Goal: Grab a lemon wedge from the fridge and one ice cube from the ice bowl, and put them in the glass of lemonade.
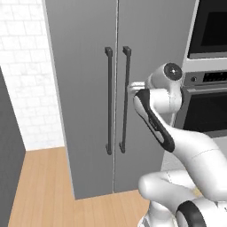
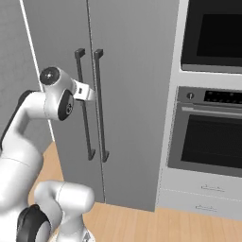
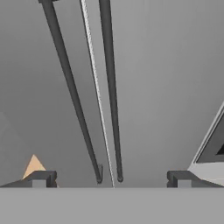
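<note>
The grey two-door fridge (image 1: 84, 88) (image 2: 132, 71) stands shut, its two dark bar handles side by side at the door seam. My gripper (image 1: 132, 87) (image 2: 89, 92) hovers just in front of the right handle (image 1: 125, 102) (image 2: 100, 108), apart from it. In the hand view the gripper (image 3: 111, 179) is open, fingertips (image 3: 41, 178) wide apart, both handles (image 3: 110, 87) straight ahead and nothing between the fingers. The lemon wedge is hidden behind the shut doors. The ice bowl, ice cube and glass of lemonade are out of view.
A black wall oven (image 1: 208, 26) (image 2: 212, 33) sits right of the fridge, with a second oven door (image 2: 208, 137) and drawers (image 2: 203, 194) below. A white tiled wall (image 1: 22, 66) and dark panel (image 1: 9, 155) lie left. Wooden floor (image 1: 44, 186) lies in front.
</note>
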Controlling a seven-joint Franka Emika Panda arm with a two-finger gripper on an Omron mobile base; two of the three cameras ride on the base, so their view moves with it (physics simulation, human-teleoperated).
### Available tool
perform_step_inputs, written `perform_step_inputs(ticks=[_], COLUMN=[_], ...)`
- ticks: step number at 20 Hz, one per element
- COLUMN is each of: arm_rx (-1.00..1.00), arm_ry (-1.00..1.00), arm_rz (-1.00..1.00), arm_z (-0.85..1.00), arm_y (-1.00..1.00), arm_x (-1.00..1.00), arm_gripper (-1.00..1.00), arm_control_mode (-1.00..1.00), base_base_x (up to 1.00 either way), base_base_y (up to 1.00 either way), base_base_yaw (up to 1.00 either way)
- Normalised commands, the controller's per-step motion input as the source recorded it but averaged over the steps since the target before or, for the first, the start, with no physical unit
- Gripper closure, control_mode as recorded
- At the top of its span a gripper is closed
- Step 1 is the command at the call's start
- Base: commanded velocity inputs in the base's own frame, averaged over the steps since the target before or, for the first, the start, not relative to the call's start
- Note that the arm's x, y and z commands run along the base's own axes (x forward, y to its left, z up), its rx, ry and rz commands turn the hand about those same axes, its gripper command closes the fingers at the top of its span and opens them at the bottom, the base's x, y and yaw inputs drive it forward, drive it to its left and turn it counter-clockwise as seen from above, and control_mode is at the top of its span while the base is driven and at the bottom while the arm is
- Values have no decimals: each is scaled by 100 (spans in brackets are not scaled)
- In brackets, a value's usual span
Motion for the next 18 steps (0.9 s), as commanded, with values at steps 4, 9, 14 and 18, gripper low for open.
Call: perform_step_inputs(ticks=[4,9,14,18], arm_rx=[2,-15,-6,0], arm_ry=[6,1,8,7], arm_rz=[-1,-4,-1,0], arm_z=[0,-19,-23,-6], arm_y=[26,37,-15,-36], arm_x=[100,97,49,10], arm_gripper=[-100,-100,-100,-100], arm_control_mode=[-100,-100,-100,-100], base_base_x=[0,0,0,0], base_base_y=[0,0,0,0], base_base_yaw=[0,0,0,0])
